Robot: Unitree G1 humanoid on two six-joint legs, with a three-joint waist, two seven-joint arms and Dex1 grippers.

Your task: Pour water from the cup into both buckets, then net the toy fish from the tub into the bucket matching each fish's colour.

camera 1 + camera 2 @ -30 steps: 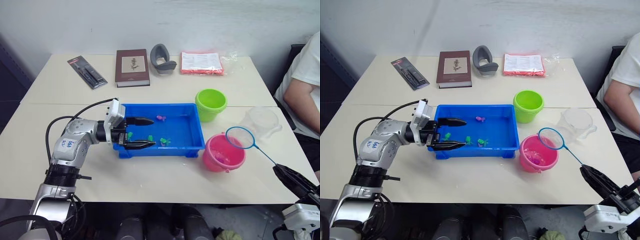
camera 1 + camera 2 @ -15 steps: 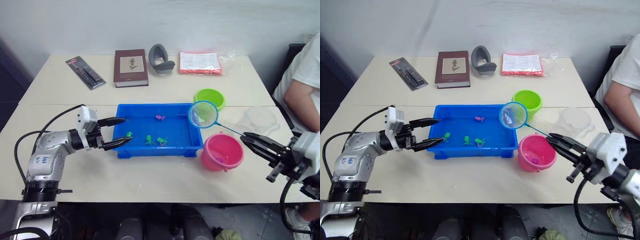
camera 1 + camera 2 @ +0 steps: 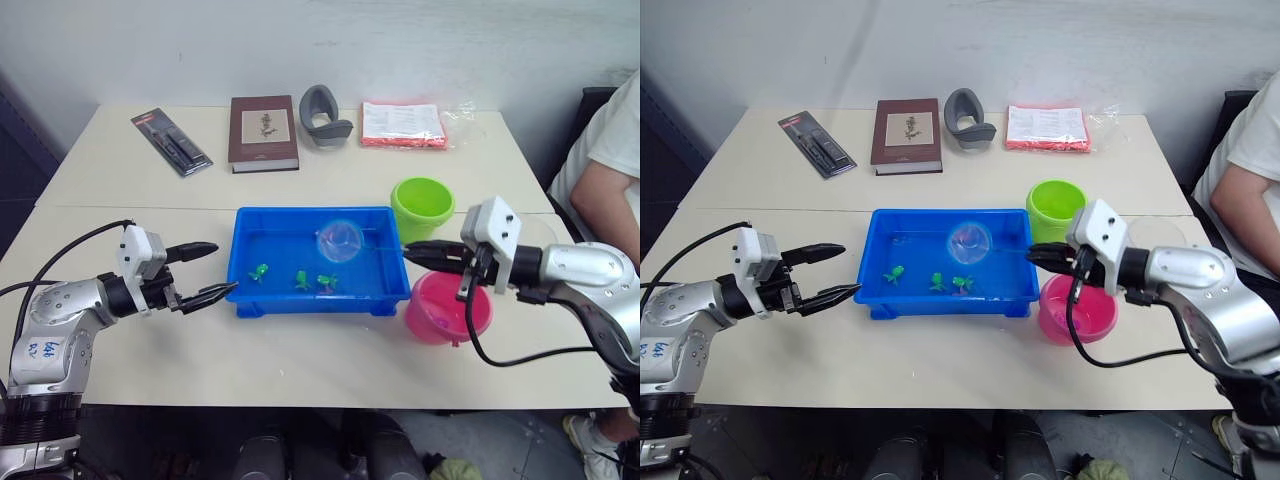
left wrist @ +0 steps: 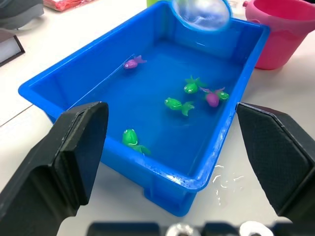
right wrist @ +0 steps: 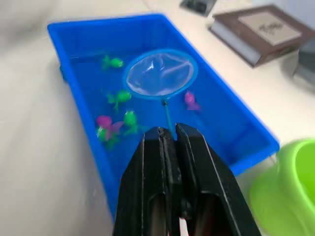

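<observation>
So, progress check. The pouring part looks done as far as I can judge: the shallow bright blue plastic tub (image 3: 318, 262) has water in it, and the clear plastic cup with the spout (image 3: 530, 232) is parked on the table behind my right arm, though I can't make out whether the pails got their share. There's something small and pink at the bottom of the round pink plastic bucket (image 3: 447, 306), so I'd guess at least one fish is already sorted. I can't see into the lime green plastic bucket (image 3: 422, 207) well enough to say.

Plenty left, though. The tiny plastic toy fish (image 4: 178, 104) in the tub count about four green and two pink, so most of the netting is ahead of me.

My right gripper (image 5: 170, 141) is clenched on the thin dark stick of the little round net with the light blue rim (image 5: 160, 74). From the gripper the hoop sits at roughly 9 o'clock in the head view, held out over the far middle of the tub, near the lone pink fish by the back wall. The green ones sit along the near side.

My left gripper (image 3: 206, 271) has its fingers spread and holds nothing, just off the tub's left end, at its 9 o'clock.
</observation>
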